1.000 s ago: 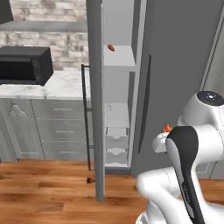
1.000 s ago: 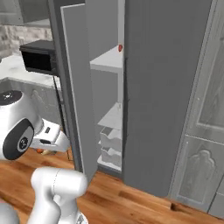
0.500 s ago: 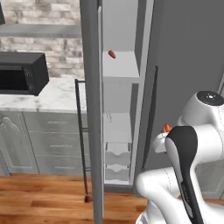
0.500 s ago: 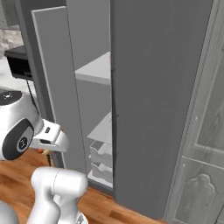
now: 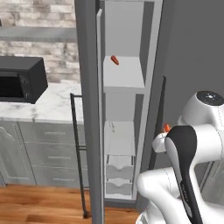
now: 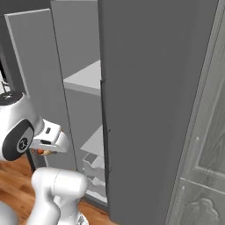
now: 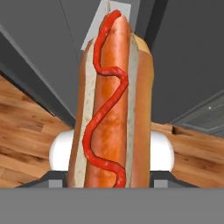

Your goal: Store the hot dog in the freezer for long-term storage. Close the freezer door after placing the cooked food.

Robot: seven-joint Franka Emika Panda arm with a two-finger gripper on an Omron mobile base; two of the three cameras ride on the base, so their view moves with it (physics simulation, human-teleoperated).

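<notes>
My gripper is shut on the hot dog, a tan bun with a red-orange sausage and a ketchup squiggle, pointing away from the hand. In the left base view only the hot dog's orange tip shows at the gripper, just right of the freezer's opening. The freezer stands open, with pale shelves and drawers inside. Its door is swung out, edge-on, with a black bar handle. In the right base view the gripper is low in front of the door's pale inner face.
A small bare red-orange piece lies on the upper shelf. A black microwave sits on the marble counter to the left. A dark grey panel and a carved cabinet door stand right. The floor is wood.
The whole scene has grown and shifted in both base views: the base has driven closer to the open freezer. The hot dog stays in the gripper.
</notes>
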